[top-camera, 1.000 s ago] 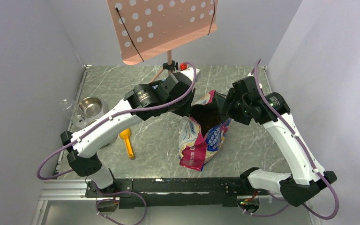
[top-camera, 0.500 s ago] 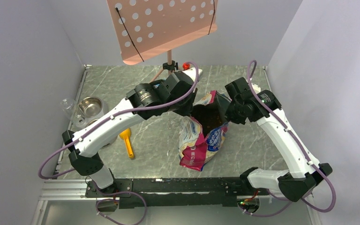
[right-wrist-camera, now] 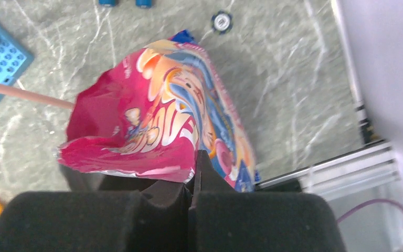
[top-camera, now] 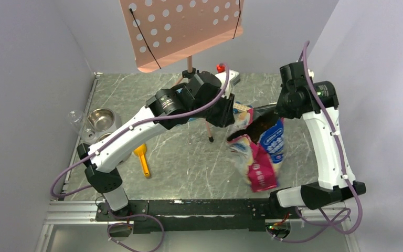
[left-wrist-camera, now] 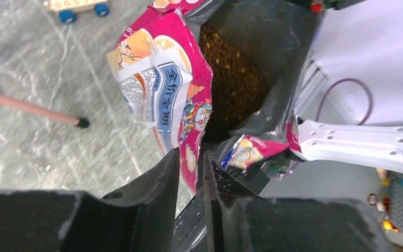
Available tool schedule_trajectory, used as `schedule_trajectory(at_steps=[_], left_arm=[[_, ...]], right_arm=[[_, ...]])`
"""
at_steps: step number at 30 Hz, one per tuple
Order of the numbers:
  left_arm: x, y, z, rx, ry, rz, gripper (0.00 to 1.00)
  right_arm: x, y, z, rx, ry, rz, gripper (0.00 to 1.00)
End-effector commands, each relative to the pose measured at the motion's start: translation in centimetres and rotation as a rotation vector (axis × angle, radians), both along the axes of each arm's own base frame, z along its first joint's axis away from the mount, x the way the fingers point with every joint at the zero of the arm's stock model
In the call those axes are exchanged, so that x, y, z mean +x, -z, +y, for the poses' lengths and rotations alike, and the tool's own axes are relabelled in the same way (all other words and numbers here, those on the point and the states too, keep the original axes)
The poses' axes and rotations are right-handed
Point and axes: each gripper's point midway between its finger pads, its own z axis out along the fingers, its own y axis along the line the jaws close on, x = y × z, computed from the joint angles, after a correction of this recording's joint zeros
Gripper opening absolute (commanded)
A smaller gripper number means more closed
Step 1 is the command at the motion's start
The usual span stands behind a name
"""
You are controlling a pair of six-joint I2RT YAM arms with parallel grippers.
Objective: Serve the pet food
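Mid-table: bag [top-camera: 265,157] of kibble [left-wrist-camera: 231,79] | rim: right jaws pinching, left jaws ajar | stand leg [top-camera: 208,131] beside

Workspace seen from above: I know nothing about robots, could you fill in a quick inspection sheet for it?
Surface: grey marbled table.
Job's things: pet food inside the open bag, between the two arms; steel bowl and yellow scoop at left.
Clutter: clear cup beside bowl; blue block.
Grippers: right gripper shut on bag rim; left gripper at other rim, grip unclear.
Cables: purple cable loops off each arm.
Surroundings: pink perforated board overhead, pale walls.
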Motion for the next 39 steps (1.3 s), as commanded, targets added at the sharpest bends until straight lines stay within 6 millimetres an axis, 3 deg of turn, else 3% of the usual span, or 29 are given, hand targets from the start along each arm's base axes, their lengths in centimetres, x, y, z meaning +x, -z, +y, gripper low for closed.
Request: schedule_trajectory(at_steps=[1,4,7,12,15,18,19,21,24,26,31,35,39], left_arm=[[-0.1,-6.0,-0.9,-0.172,0.043,-0.102,0.36],[0.6,-5.6,1.6,-0.143,-0.025,-0.124,0.46],[1.1,-4.1,5.5,-0.106,-0.112,-0.125,0.49],[0.7,0.9,12.7,-0.006,-0.280,-0.058,0.52],[-0.5,4.7,16.2,0.068,-0.346,0.003,0.56],[-1.9,7.1,17.7,0.077,-0.351,0.067,0.60],[-2.3,7.6,17.3,0.062,-0.328,0.083,0.66],[-2.6,7.6,16.0,0.005,-0.281,0.097,0.86],[-2.0,7.0,12.2,-0.082,-0.172,0.112,0.97],[-1.1,6.9,9.4,-0.118,-0.101,0.122,0.95],[-1.1,7.5,2.8,-0.116,0.066,0.178,0.76],[-2.7,8.5,-1.7,-0.119,0.157,0.224,0.82],[-1.6,9.9,-3.0,-0.083,0.077,0.245,0.84]], right_arm=[[4.2,-13.0,-3.2,-0.146,-0.038,-0.476,0.00],[5.1,-13.1,-0.7,-0.094,-0.154,-0.529,0.00],[5.0,-9.3,3.7,-0.030,-0.277,-0.483,0.00],[2.2,-1.7,12.1,0.115,-0.432,-0.345,0.00],[0.4,1.0,14.7,0.164,-0.469,-0.294,0.00],[-0.7,1.7,15.7,0.172,-0.512,-0.276,0.00],[-0.8,1.4,15.8,0.171,-0.529,-0.282,0.00],[-1.1,0.4,15.8,0.168,-0.559,-0.297,0.00],[-1.6,-0.7,15.3,0.163,-0.580,-0.308,0.00],[-2.2,-1.1,15.1,0.174,-0.589,-0.315,0.00],[-3.1,-2.7,14.6,0.221,-0.572,-0.344,0.00],[-3.3,-3.9,14.4,0.258,-0.546,-0.375,0.00],[-3.4,-4.6,14.1,0.273,-0.523,-0.399,0.00]])
